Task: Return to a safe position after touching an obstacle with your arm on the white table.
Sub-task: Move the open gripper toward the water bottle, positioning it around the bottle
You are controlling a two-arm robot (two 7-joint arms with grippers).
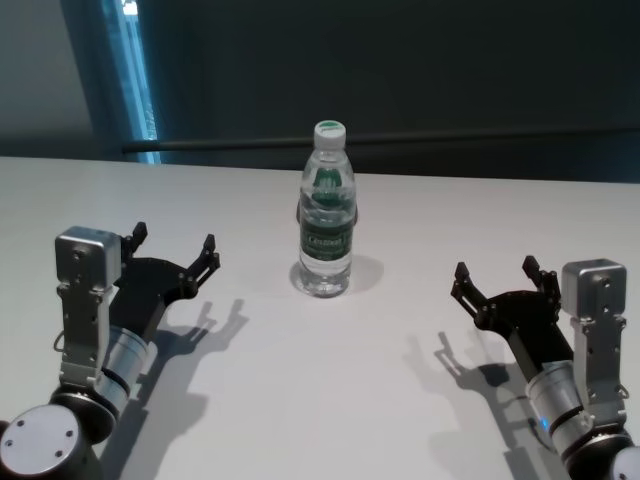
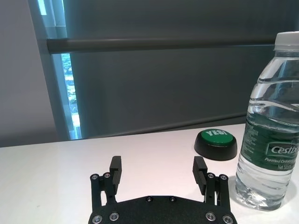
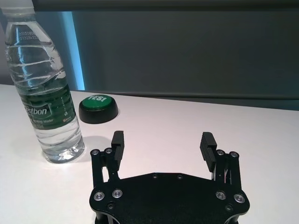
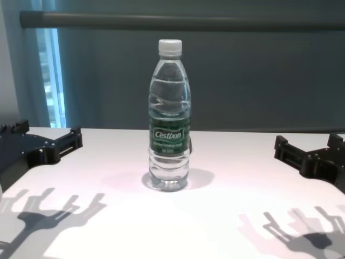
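The clear Cestbon water bottle with white cap and green label stands upright in the middle of the white table. It also shows in the chest view, the left wrist view and the right wrist view. My left gripper is open and empty, hovering to the left of the bottle and apart from it; it shows in the left wrist view too. My right gripper is open and empty to the right of the bottle, also seen in the right wrist view.
A green "YES!" push button on a black base sits on the table behind the bottle, also in the right wrist view. A dark wall and rail run behind the table's far edge.
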